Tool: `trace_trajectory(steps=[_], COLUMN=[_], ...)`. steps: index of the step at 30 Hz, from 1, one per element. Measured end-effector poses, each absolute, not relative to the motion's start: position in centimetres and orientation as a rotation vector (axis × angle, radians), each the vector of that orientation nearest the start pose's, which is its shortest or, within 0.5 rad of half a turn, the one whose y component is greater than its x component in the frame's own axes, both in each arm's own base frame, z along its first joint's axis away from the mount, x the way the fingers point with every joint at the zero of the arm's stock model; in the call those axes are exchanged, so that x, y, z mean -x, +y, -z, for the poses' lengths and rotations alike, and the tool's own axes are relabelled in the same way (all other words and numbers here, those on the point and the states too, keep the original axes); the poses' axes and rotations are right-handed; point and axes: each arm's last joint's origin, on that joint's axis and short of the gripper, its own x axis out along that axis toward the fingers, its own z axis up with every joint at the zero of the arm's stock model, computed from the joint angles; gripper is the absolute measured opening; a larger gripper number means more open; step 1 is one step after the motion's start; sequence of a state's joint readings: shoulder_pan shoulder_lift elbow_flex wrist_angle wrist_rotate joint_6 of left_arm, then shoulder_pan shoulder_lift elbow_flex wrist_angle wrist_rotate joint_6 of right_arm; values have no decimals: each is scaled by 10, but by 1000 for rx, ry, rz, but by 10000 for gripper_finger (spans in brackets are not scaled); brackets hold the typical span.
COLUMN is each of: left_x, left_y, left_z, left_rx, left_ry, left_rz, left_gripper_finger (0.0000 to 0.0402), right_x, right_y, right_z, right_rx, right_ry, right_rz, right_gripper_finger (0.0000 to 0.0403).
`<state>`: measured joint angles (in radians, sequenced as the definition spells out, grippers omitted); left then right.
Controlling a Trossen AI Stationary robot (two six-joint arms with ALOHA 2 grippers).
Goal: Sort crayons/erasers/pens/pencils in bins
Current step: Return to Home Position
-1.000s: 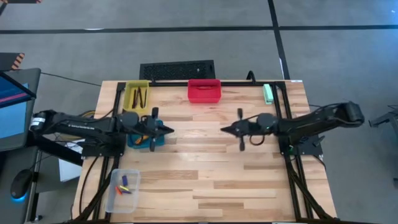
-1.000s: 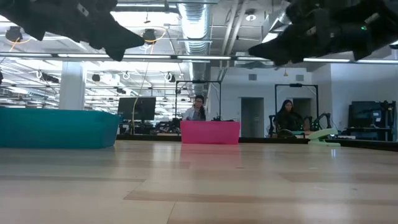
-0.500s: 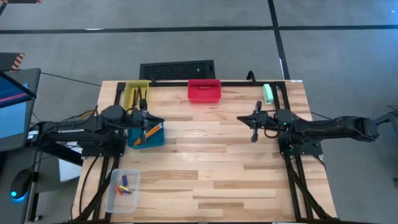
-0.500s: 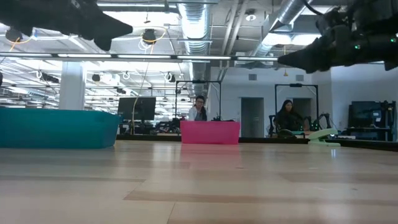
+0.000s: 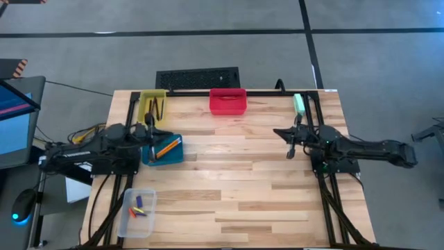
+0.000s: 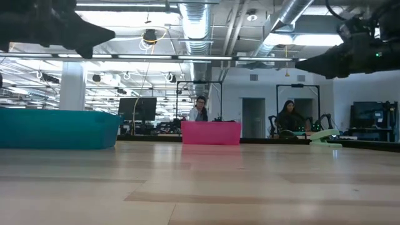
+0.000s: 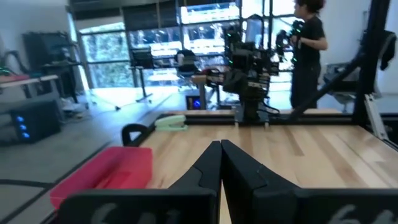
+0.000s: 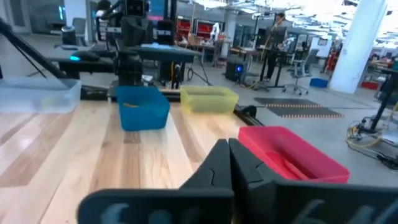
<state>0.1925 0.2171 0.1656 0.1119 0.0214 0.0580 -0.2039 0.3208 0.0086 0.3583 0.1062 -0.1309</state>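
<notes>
The left gripper (image 5: 150,129) is clenched on nothing, fingers pressed together in its wrist view, and sits at the table's left edge, right by the teal-blue bin (image 5: 168,157). The right gripper (image 5: 292,138) is likewise shut and empty, poised over the right side of the wooden table (image 5: 236,187) near its frame, with a pale green object (image 5: 299,103) lying just beyond it at the far right corner. Moving outward, the teal-blue bin holds orange pencils (image 5: 165,148). Behind it the yellow bin (image 5: 154,107) holds long dark sticks, probably the pens (image 5: 157,109). The red bin (image 5: 228,101) stands at the far edge in the middle; its contents cannot be made out from above. The clear bin (image 5: 137,203) at the near left corner carries small coloured pieces, apparently the crayons (image 5: 139,207). No loose pens, pencils, crayons or erasers show on the bare boards, so the sorting looks finished or all but finished, with both arms drawn to their own sides.
</notes>
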Motion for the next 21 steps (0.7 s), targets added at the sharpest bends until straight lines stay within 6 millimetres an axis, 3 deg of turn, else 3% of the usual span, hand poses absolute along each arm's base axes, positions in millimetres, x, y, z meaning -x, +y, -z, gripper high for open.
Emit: trace_trajectory(steps=[8,15,21], left_x=[-83,-85,-95], left_y=[17,18,20], left_z=[-210,-201,-176], left_rx=[-75,-69,-30], left_ry=[-82,-43,-102], left_rz=[-218,-261,-239], left_gripper_finger=[0,0,0], right_x=[-100,-94,-94], right_y=[-25,-24,-24], right_z=[-171,-171,-171], right_rx=[113,119,112], right_ry=[-21,-35,-34], right_rz=[346,362,380], right_gripper_finger=[0,0,0])
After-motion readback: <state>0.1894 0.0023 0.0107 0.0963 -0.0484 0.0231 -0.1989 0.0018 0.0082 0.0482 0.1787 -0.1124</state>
